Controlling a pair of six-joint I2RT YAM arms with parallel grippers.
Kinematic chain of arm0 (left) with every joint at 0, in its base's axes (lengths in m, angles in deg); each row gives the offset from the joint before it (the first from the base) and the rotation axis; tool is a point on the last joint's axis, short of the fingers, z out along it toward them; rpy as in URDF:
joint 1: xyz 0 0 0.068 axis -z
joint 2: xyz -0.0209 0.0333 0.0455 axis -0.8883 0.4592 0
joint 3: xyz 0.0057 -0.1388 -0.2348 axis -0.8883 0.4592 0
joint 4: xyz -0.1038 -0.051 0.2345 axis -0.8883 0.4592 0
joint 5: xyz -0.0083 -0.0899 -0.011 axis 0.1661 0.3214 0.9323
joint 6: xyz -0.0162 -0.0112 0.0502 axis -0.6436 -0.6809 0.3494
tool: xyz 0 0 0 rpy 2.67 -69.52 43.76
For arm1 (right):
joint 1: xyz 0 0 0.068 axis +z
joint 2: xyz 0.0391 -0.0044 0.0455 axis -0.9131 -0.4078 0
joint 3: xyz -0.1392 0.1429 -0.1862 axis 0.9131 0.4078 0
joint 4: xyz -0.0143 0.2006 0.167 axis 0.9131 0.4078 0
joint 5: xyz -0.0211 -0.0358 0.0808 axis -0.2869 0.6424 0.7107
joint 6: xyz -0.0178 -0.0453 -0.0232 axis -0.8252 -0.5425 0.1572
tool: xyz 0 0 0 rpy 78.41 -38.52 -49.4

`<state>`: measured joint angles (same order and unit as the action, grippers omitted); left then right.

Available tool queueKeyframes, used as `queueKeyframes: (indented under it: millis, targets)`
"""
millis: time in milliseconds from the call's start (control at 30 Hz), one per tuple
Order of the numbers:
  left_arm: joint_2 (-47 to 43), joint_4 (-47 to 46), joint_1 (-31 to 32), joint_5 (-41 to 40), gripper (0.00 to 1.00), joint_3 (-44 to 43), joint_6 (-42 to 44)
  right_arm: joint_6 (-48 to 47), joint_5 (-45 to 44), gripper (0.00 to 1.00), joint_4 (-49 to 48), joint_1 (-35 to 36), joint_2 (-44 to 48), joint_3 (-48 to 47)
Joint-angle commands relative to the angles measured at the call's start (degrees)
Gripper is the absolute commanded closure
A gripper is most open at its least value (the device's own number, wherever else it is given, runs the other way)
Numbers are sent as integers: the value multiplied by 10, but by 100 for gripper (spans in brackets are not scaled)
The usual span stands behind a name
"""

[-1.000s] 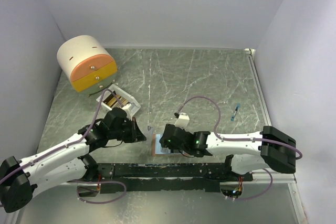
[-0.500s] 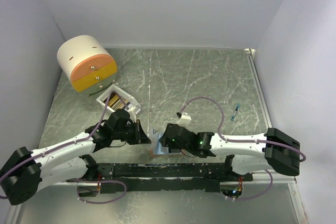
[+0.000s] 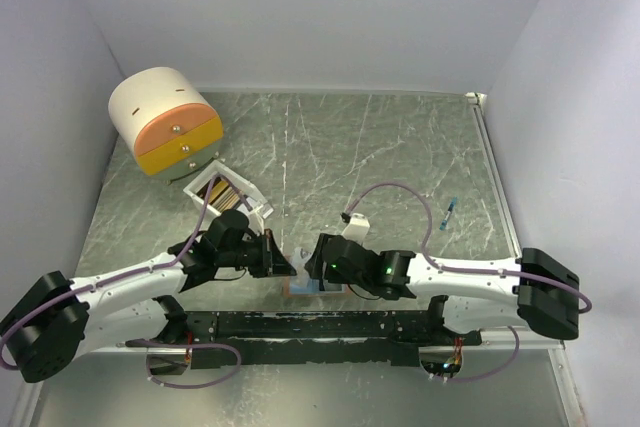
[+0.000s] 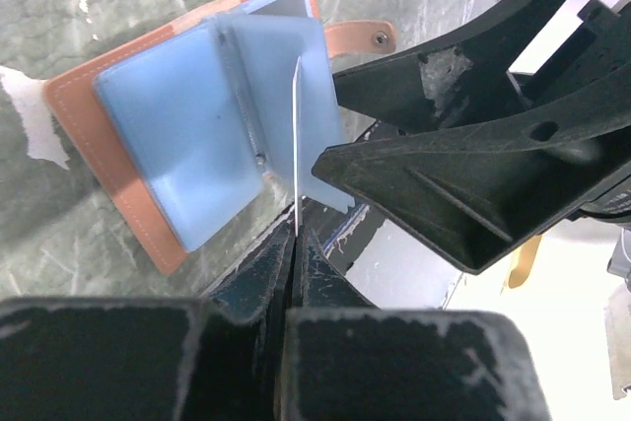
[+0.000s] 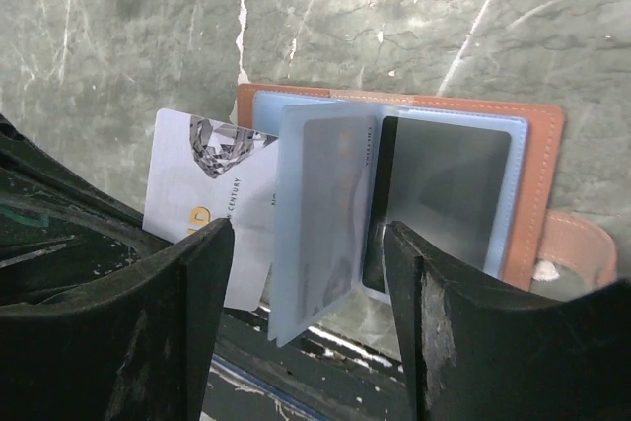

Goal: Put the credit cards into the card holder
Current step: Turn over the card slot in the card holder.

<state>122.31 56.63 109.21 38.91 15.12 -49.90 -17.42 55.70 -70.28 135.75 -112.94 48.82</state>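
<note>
The card holder lies open at the middle of the counter's near edge, under the tips of both arms. Its salmon-brown outside is down on the counter and its pale blue pockets face up. Its closing strap with a small snap stud sticks out on one side.

The left hand has its fingers pressed together on a card. In the left wrist view the card is seen edge-on as a thin white line. It stands upright over the blue pockets, next to a raised blue pocket leaf. In the right wrist view the same card shows a white face with a grey faceted pattern and a gold mark, and it sits just beside the holder's left edge.

The right hand is spread wide. One finger is on each side of the raised blue leaf, which stands up from the open holder, and neither finger clearly presses on it. In the overhead view the left hand and the right hand nearly meet above the holder.

Other cards, yellow and dark, sit in a small white box towards the counter's left side. Behind the box, a round cream-and-orange drawer unit stands in the far left corner. A small blue object lies near the right edge.
</note>
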Motion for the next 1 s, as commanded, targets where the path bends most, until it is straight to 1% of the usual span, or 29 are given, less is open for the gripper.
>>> queueKeyframes:
  millis: [0, 200, 300, 367, 500, 567, 633, 867, 967]
  targets:
    - [9, -53, 12, 22, 93, -2, -14, 7, -33, 38, 74, -2, 44, -23]
    - [50, -94, 26, 29, 93, -4, -20, 20, -57, 40, 164, -2, 78, -50]
    - [66, -115, 37, 26, 93, -5, -26, 9, -58, 45, 177, -2, 82, -58]
    - [70, -119, 41, 20, 93, -10, -27, 6, -60, 50, 185, -2, 78, -64]
    - [68, -84, 46, -3, 93, -28, -19, -3, -56, 61, 181, -2, 65, -64]
    - [61, -47, 47, -31, 93, -38, -16, -8, -52, 65, 171, -2, 53, -61]
    - [56, -29, 47, -50, 93, -40, -13, -12, -50, 68, 163, -2, 42, -59]
    - [28, 7, 47, -87, 93, -40, -17, -15, -54, 70, 156, -4, 14, -59]
    - [22, 8, 46, -90, 93, -37, -23, -14, -52, 71, 150, -5, 3, -51]
